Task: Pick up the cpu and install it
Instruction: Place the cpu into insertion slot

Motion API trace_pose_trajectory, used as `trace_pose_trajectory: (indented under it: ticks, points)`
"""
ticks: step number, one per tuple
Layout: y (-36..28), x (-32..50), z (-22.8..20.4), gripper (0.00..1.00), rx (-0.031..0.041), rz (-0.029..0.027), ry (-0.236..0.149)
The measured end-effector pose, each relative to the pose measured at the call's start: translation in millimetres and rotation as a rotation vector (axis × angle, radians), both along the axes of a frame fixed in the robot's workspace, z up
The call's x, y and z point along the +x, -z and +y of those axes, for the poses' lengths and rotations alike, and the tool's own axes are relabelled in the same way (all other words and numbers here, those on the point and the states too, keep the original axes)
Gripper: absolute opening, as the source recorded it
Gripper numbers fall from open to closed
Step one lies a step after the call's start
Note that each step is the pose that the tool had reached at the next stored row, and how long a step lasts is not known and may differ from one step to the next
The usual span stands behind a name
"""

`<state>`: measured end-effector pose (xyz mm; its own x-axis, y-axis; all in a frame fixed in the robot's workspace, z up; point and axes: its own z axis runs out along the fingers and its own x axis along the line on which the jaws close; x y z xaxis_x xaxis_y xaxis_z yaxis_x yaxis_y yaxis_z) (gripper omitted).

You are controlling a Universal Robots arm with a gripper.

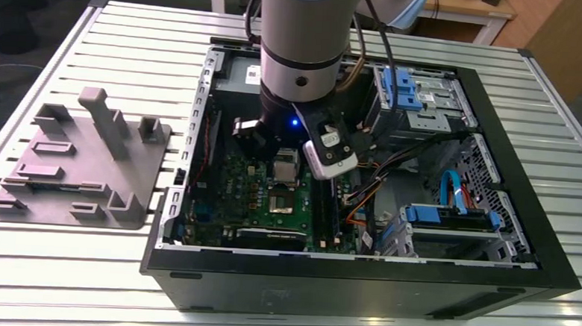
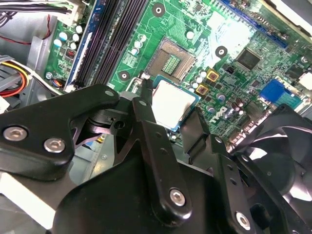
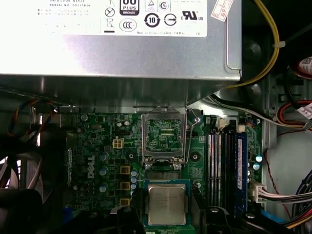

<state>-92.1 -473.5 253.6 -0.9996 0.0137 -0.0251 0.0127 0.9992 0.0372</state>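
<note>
The cpu (image 2: 171, 101), a flat silver-topped square with a green edge, sits between my black fingers (image 2: 143, 100), held just above the green motherboard (image 2: 229, 34). My gripper (image 2: 170, 109) is shut on it. The bare socket (image 2: 170, 59) with its gold contacts lies right beside the chip. In the first wrist view the cpu (image 3: 166, 204) hangs close to the socket (image 3: 163, 171), whose hinged metal frame (image 3: 165, 132) stands open toward the power supply. In the exterior view my arm (image 1: 302, 59) reaches down into the open computer case (image 1: 364, 286) over the board.
A grey moulded tray (image 1: 82, 159) with upright posts lies on the slatted table at the exterior view's left. Inside the case are the power supply (image 3: 117, 48), memory slots (image 3: 224, 165), a black fan (image 2: 285, 161), loose cables (image 1: 390, 176) and blue drive brackets (image 1: 448, 216).
</note>
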Motion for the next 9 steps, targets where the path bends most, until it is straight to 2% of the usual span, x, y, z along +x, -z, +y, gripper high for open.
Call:
trace_pose_trajectory:
  ticks: [9]
  points:
    - [0.6,0.0,0.0,0.47,-0.0006,0.0,0.003]
